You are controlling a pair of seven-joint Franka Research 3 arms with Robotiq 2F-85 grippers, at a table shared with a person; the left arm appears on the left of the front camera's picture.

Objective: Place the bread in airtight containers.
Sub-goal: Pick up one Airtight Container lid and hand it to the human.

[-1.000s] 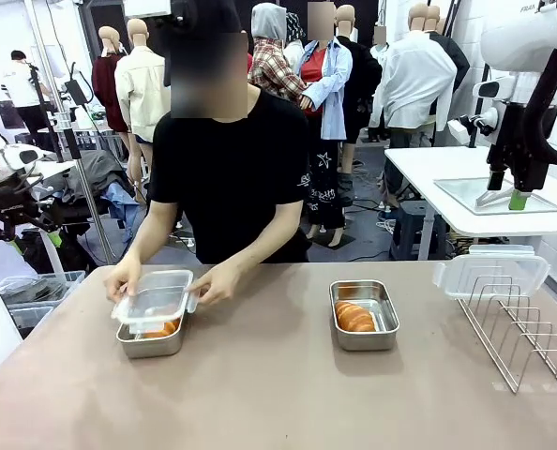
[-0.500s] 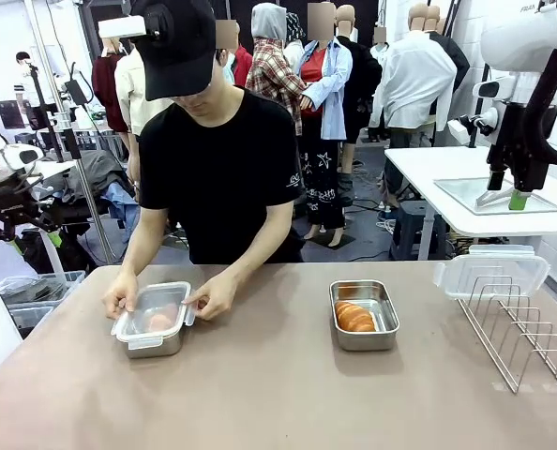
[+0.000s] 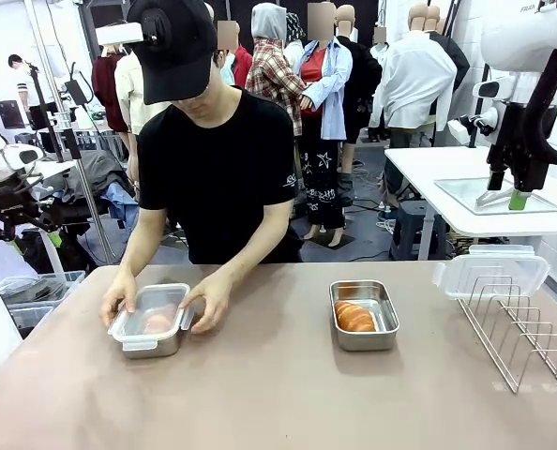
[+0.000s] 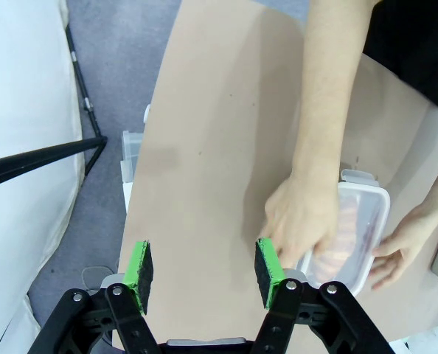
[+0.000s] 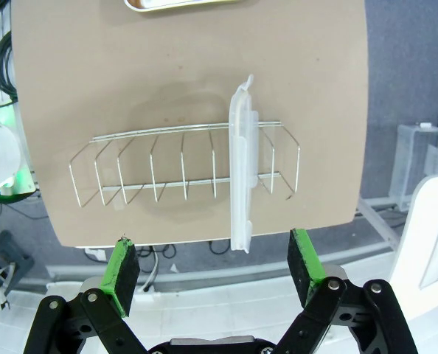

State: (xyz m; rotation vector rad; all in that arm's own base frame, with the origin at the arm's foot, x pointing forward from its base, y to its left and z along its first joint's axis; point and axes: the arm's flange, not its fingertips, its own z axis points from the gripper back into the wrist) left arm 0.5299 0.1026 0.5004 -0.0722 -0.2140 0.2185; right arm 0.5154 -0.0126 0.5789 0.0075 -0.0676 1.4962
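Note:
The left airtight container (image 3: 151,322) sits at the table's left, a clear lid on it, with both of the person's hands (image 3: 209,302) pressing on it. A bread roll (image 4: 335,251) shows faintly through that lid. The right container (image 3: 364,314) stands open mid-table with a golden bread roll (image 3: 353,317) inside. Its clear lid (image 3: 489,274) stands upright in the wire rack (image 3: 522,342). My left gripper (image 4: 203,271) hangs open and empty high above the table's left edge, beside the person's hand (image 4: 300,221). My right gripper (image 5: 211,265) is open and empty, high above the rack (image 5: 182,166) and lid (image 5: 241,169).
The person leans over the far side of the table (image 3: 278,394). Plastic bins (image 3: 35,291) stand on the floor off the left edge. Another white table (image 3: 466,187) stands behind on the right. Bare tabletop lies in front of both containers.
The person has lowered the clear lid onto the left container and now presses it down with both hands. Neither arm has moved.

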